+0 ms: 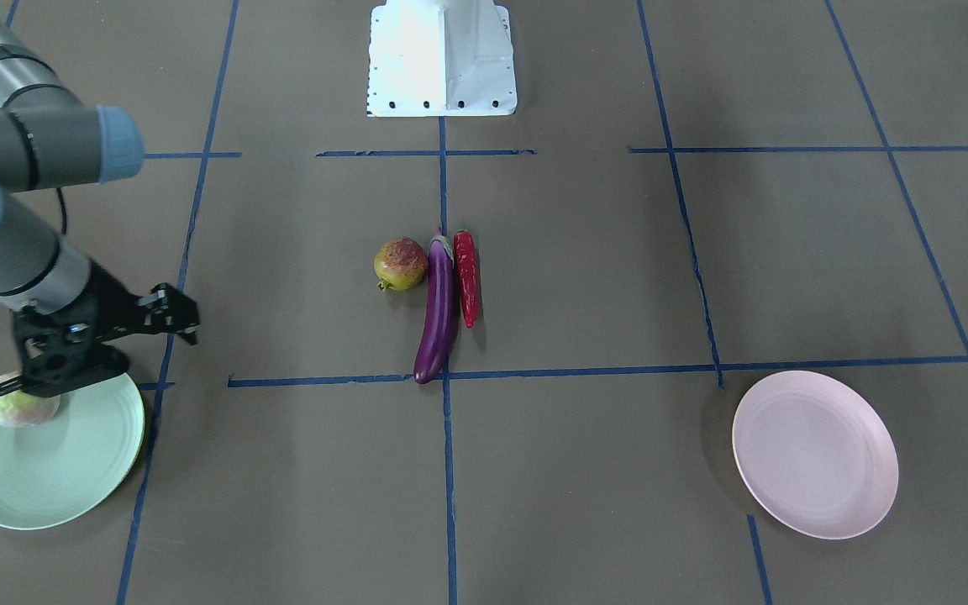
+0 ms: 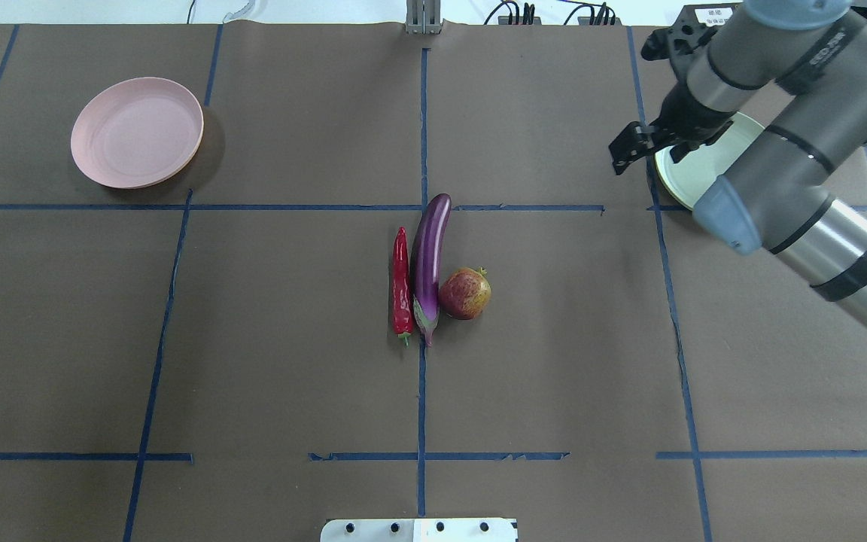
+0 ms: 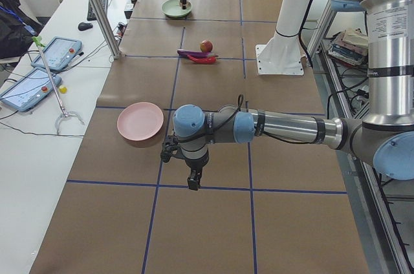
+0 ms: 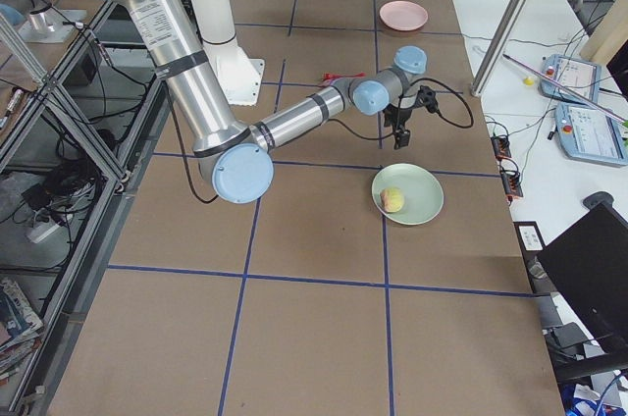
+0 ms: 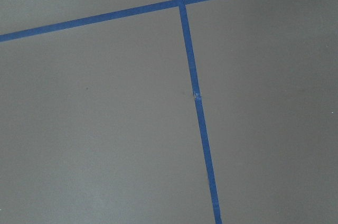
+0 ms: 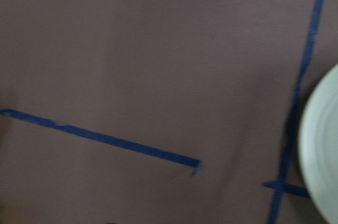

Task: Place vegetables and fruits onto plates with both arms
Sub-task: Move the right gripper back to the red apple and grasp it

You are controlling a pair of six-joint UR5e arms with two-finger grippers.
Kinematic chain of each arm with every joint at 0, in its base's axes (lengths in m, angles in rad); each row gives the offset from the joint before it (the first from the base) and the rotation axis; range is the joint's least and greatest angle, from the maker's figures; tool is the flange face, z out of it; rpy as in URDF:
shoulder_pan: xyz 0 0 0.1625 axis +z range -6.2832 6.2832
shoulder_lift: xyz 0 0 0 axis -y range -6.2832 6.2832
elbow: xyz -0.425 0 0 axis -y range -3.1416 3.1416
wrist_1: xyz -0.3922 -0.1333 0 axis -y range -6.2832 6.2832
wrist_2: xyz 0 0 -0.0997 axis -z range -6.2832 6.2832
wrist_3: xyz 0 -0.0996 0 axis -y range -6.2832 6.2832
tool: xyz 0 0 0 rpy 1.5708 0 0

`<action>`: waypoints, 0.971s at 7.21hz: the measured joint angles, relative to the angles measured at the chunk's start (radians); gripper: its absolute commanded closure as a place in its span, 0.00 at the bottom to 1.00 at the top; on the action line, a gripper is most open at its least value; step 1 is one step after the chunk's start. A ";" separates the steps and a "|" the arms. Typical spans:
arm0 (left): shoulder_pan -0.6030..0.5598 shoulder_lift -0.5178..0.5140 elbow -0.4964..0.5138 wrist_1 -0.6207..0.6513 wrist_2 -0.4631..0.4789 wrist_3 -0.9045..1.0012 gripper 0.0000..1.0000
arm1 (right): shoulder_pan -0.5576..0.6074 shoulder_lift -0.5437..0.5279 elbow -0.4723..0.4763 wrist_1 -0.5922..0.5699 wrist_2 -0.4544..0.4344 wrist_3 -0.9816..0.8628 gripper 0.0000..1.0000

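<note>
You have one fruit plated: the round pale green-white fruit with a pinkish blush lies on the round pale mint-green plate, close to its rim, at the lower left of the front-facing view.

Your other three items lie together at the middle of the brown paper-covered tabletop. The long glossy purple eggplant lies along a blue tape line. The thin bright red chili pepper is just beside it on the overhead view's left. The round mottled red-and-yellow fruit sits against its capped end on the right. The round pale pink plate sits at the upper left of that view, well apart from them.

Your black right pincer hangs at the upper right of the overhead view. It is just beside the mint plate's rim, on the side toward the middle, above bare tabletop. Its fingers look spread apart, clear of the fruit. Its blurred wrist view catches the plate's rim at the right edge.

Your left pincer points down over the tabletop near the pink plate, low in the centre of the left side view. Only that view shows it, so you cannot tell whether its fingers are apart or together. Its wrist view shows brown tabletop and two crossing tape lines.

The white square base block stands at the top centre of the front-facing view.
</note>
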 measured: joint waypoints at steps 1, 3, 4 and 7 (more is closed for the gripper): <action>0.001 0.000 0.000 0.000 0.000 0.000 0.00 | -0.115 0.065 0.017 -0.003 -0.094 0.170 0.00; 0.001 0.000 0.001 -0.001 0.000 0.000 0.00 | -0.301 0.152 0.025 -0.021 -0.277 0.439 0.00; 0.001 0.000 0.001 -0.001 0.000 0.000 0.00 | -0.356 0.166 0.027 -0.037 -0.337 0.562 0.00; 0.002 0.000 0.002 -0.001 0.000 0.000 0.00 | -0.441 0.168 0.029 -0.114 -0.470 0.699 0.00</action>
